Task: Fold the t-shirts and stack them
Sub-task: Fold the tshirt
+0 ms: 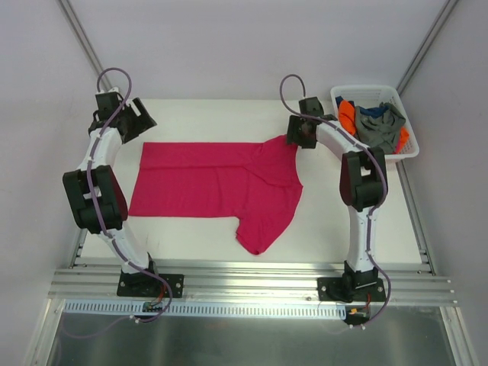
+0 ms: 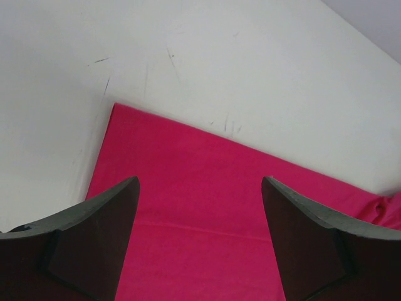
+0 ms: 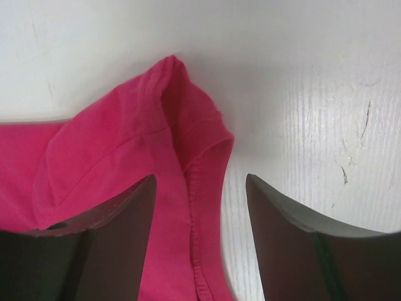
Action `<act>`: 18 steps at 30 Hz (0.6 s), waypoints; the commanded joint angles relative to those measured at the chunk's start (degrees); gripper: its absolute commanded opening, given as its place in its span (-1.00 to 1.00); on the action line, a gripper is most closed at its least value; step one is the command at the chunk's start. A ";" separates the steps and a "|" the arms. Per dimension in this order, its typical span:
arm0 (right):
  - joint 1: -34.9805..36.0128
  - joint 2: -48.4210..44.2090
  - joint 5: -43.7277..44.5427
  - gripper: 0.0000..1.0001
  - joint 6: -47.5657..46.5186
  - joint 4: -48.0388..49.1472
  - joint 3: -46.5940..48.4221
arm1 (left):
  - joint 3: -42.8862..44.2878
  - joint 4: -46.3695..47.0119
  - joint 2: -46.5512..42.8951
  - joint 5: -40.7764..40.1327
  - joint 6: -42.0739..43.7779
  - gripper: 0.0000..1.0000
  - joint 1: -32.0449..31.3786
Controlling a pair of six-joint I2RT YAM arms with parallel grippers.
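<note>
- Pink t-shirt [image 1: 213, 179] lies spread flat across the middle of the bench [image 1: 343, 213]. Its hem is toward the left edge and its sleeves toward the right, with one sleeve pointing at the near edge.
- The grey shirt [image 1: 381, 122] and orange shirt [image 1: 347, 114] sit heaped in the white basket [image 1: 366, 90] at the far right corner, not yet folded.
- The left fingers [image 1: 145, 122] are spread wide and hold nothing. They hover over the shirt's far hem corner, toward the far left corner of the bench.
- The right fingers [image 1: 292, 139] are also spread wide and empty. They straddle the far sleeve, which is rumpled and slightly raised, with its seamed edge lying between them.
- The step in hand looks like taking the far edge at both ends, to fold it toward the near edge.
- Risk: the right fingers may close on only the thin sleeve hem. The cloth could then slip out partway through the fold, or the sleeve could drag while the body stays put.
- Risk: the left fingers may pinch just the top layer at the hem corner, so the layers separate and the fold comes out skewed.
- Risk: if the two ends rise unevenly, the shirt could twist or slide along the bench.
- Risk: the right arm works close to the basket, so a wide swing could nudge it.
</note>
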 commanded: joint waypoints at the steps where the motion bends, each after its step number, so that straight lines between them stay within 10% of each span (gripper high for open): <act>1: -0.32 -1.68 2.23 0.26 1.73 2.67 4.72 | 0.22 -0.30 0.99 -1.87 -0.84 0.58 0.52; 18: -0.23 3.77 -0.94 -0.21 7.27 5.05 7.98 | 2.15 1.20 8.90 -1.61 -4.71 0.30 0.34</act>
